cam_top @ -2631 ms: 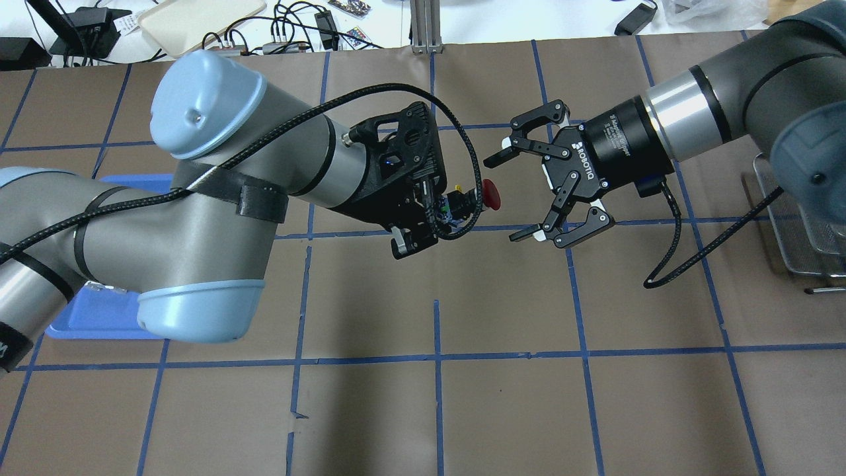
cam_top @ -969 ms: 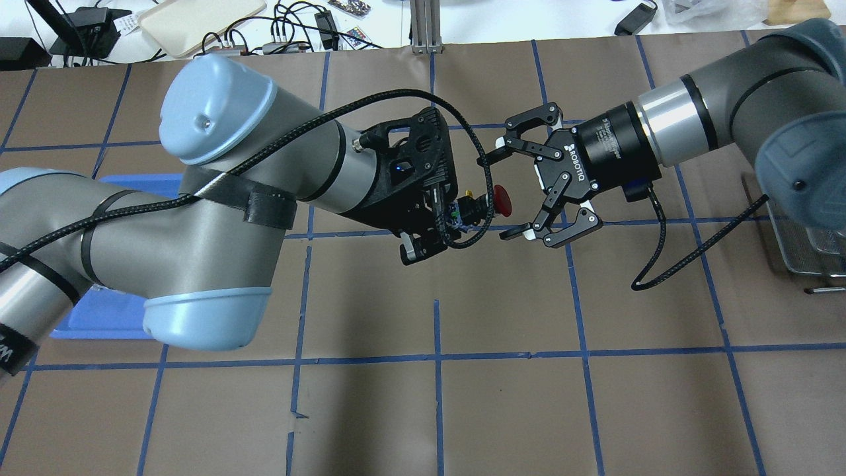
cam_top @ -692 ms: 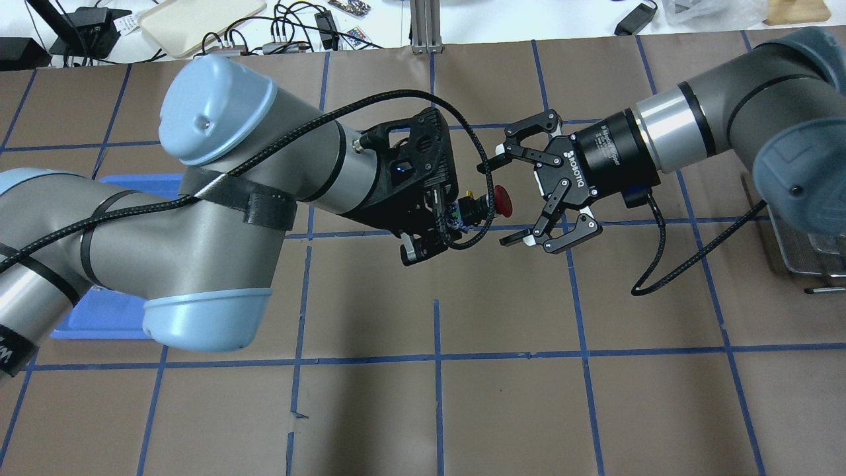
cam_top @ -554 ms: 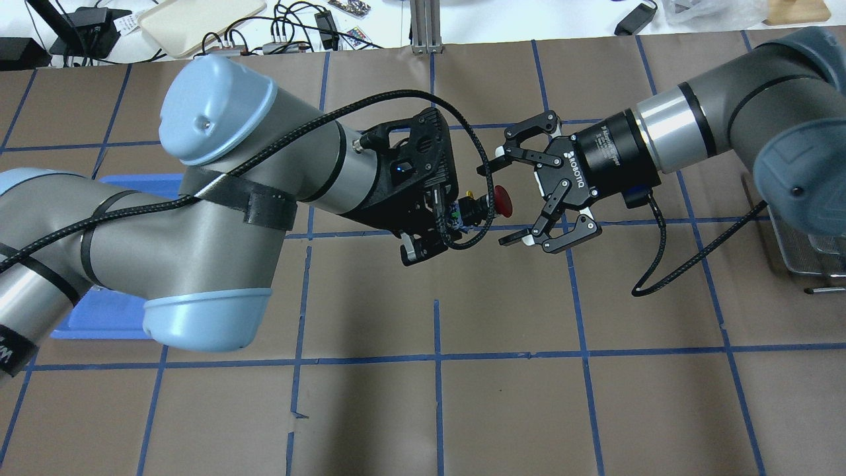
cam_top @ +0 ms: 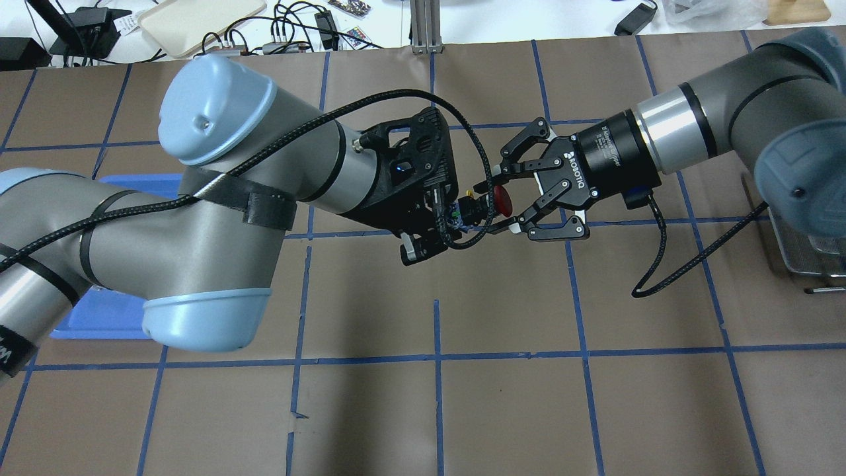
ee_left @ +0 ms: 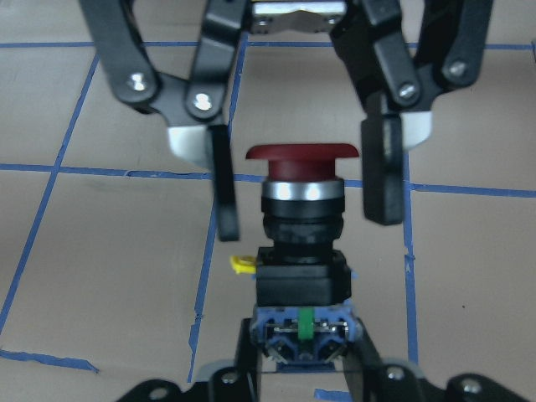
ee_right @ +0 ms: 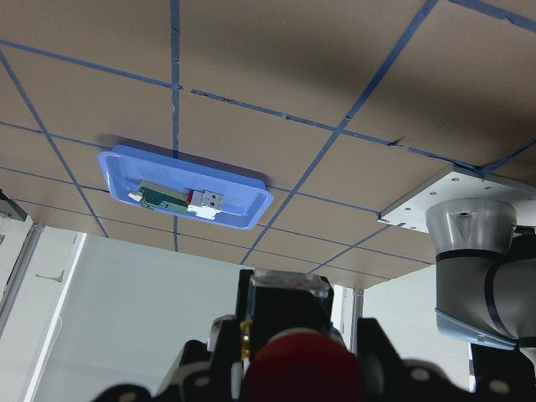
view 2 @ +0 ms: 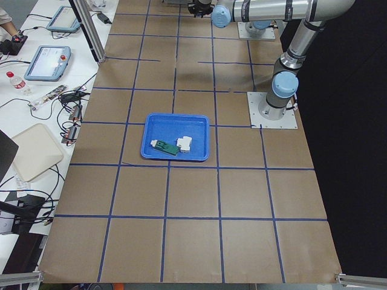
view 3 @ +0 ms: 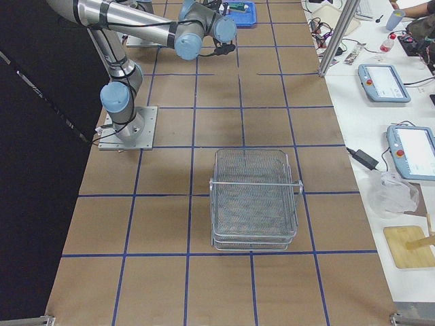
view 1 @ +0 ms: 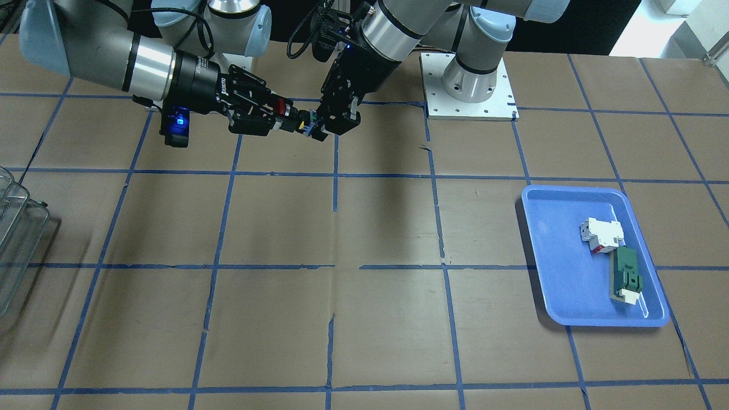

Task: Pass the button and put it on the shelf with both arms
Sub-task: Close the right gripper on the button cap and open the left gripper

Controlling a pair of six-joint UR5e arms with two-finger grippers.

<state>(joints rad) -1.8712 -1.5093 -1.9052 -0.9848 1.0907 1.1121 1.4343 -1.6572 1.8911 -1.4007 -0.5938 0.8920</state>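
Note:
The button [cam_top: 502, 200], with a red cap and black body, is held in the air over the table's middle. My left gripper [ee_left: 301, 373] is shut on the greenish-blue block at its rear. My right gripper [cam_top: 500, 200] faces it, partly closed. Its fingers [ee_left: 383, 172] stand on either side of the button's [ee_left: 301, 197] black body with small gaps, so it is still open. Both grippers also show in the front-facing view, the right one [view 1: 281, 117] and the left one [view 1: 314, 128]. The wire shelf [view 3: 255, 197] stands far to my right [view 1: 14, 228].
A blue tray [view 1: 569, 285] on my left side holds a white-and-red block [view 1: 601, 235] and a flat green part [view 1: 626, 276]. The brown table has blue tape lines. Cables and devices lie beyond the far edge [cam_top: 291, 33].
The two grippers came together earlier. In the last half second the right gripper's fingers have narrowed from wide open to partly closed around the button. The left arm has held still.

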